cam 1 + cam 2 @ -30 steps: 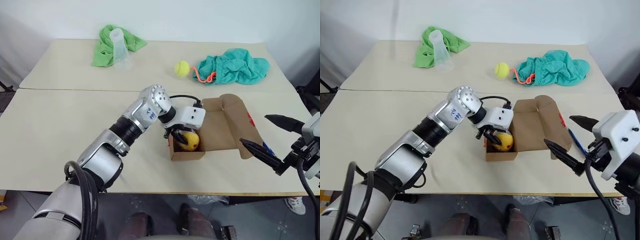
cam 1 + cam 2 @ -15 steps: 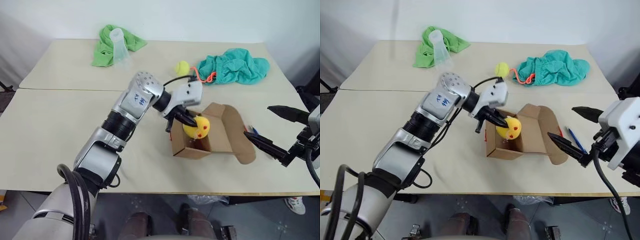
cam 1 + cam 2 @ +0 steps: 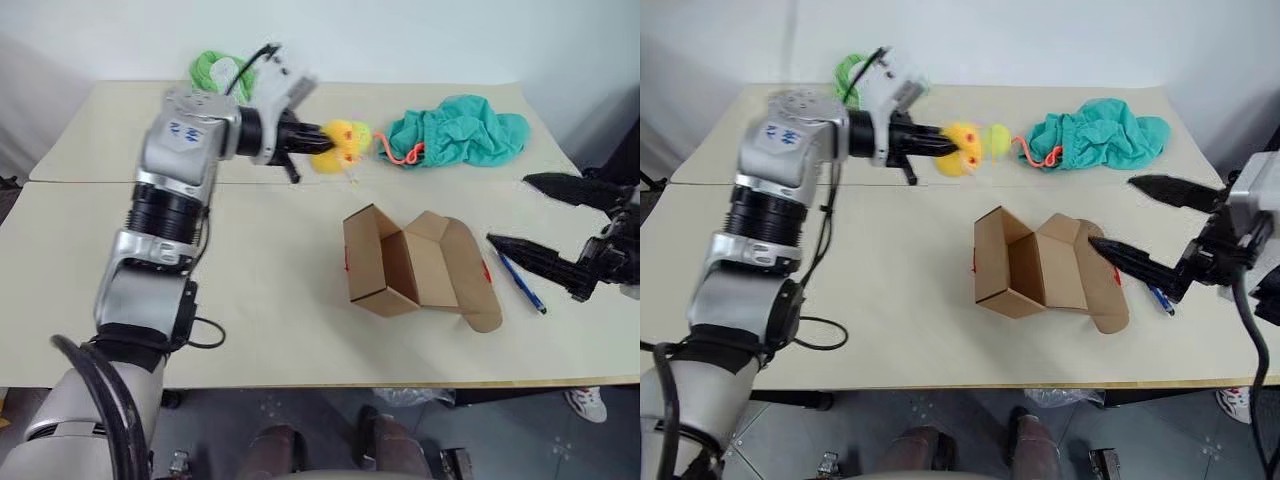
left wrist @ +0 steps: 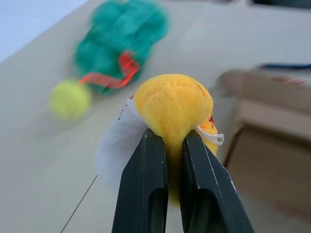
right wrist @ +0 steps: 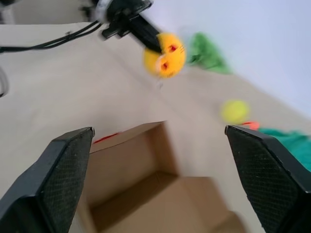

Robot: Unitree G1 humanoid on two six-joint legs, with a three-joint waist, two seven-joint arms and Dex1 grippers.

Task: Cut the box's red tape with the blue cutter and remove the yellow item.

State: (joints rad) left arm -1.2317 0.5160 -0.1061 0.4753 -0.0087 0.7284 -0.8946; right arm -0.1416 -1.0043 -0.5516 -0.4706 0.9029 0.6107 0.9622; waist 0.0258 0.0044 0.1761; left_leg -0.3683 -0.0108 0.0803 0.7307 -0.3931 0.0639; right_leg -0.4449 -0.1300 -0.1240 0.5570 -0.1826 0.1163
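Left eye view, the box: the box point(image 3: 400, 270) sits open on the table point(image 3: 250, 300), flaps spread, nothing inside that I can see.
Left gripper: the left gripper point(image 3: 322, 139) is up in the air beyond the box and to its left, fingers point(image 4: 146, 179) pinched tight on the yellow item point(image 3: 342, 143).
Yellow item: clear of the box, hanging off the black fingertips, a white patch showing in the left wrist view.
Right gripper: the right gripper point(image 3: 548, 225) is spread wide just right of the box, holding nothing, touching nothing.
Blue cutter: the blue cutter point(image 3: 522, 284) lies flat on the table by the box's right flap, under the lower right finger.
Red tape: the red tape point(image 3: 487, 271) shows on the right flap.
Tennis ball: the tennis ball point(image 3: 997, 137) is beyond the box, near the teal cloth point(image 3: 460, 128).
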